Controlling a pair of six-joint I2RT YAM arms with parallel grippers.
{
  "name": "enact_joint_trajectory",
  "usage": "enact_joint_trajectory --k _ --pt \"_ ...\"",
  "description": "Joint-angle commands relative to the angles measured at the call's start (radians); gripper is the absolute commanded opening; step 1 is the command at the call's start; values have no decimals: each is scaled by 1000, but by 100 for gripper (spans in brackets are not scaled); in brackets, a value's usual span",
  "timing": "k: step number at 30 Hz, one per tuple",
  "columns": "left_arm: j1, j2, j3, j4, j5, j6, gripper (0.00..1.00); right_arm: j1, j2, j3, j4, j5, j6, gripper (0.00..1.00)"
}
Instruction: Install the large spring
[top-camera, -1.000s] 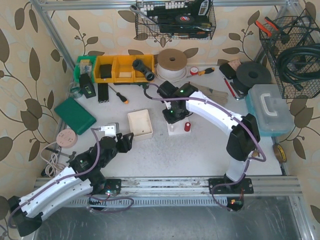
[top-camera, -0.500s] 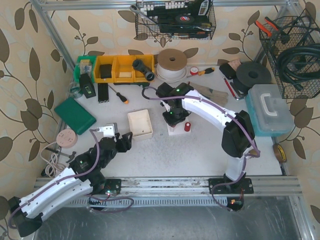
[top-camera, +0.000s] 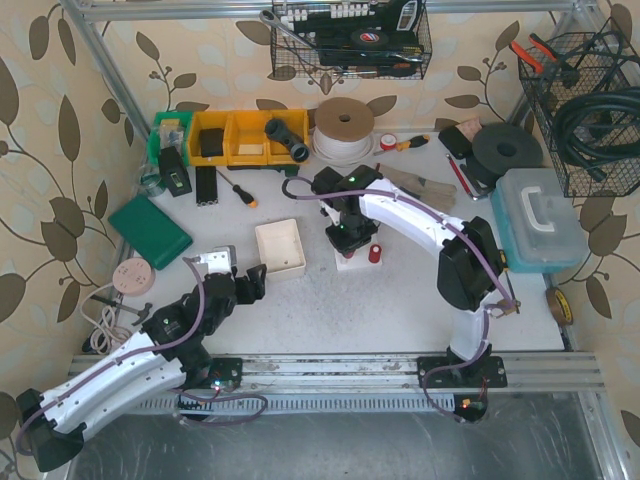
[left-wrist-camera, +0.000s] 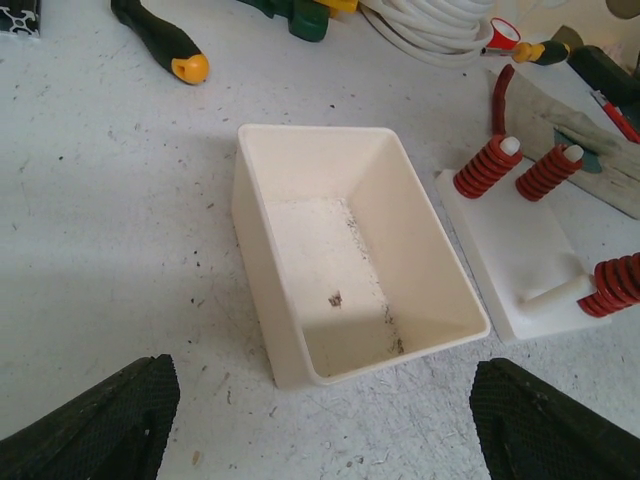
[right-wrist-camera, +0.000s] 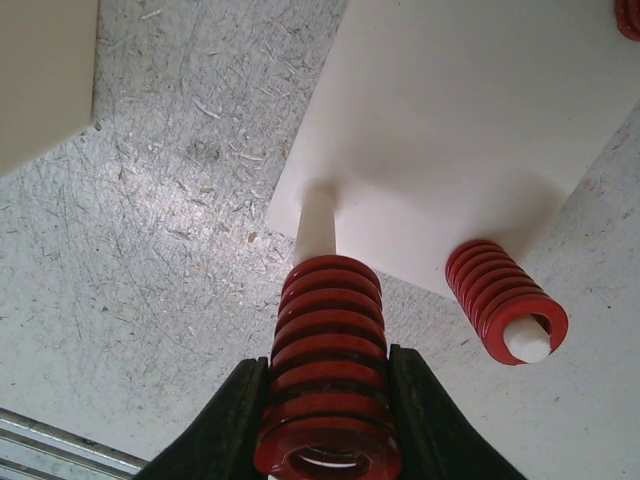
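Right gripper (right-wrist-camera: 325, 425) is clenched on the large spring (right-wrist-camera: 325, 340), with one finger pressed to each flank of the red coils. The spring is threaded over a white peg (right-wrist-camera: 316, 218) that rises from one corner of the white base plate (right-wrist-camera: 470, 120). A stretch of bare peg shows between the lowest coil and the plate, so the spring is not seated on the plate (partway down only). A second spring (right-wrist-camera: 500, 298) sits on the peg at the neighbouring corner of the plate, the white peg tip showing through its top coil. Left gripper (left-wrist-camera: 320, 400) is released: fingers spread wide, nothing between them, hanging over the table (left-wrist-camera: 120, 200) on the side of the white box (left-wrist-camera: 262, 270) away from the plate. The box lies just beside the plate; whether they touch I cannot tell. The box holds only a few dark specks.
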Motion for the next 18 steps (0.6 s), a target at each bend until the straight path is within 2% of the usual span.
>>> enact_joint_trajectory --k 1,18 --pt "2 -16 8 19 -27 -7 83 -4 22 50 -28 -20 -15 0" --pt "2 -17 6 19 -28 -7 87 -4 62 50 -1 -44 -16 0"
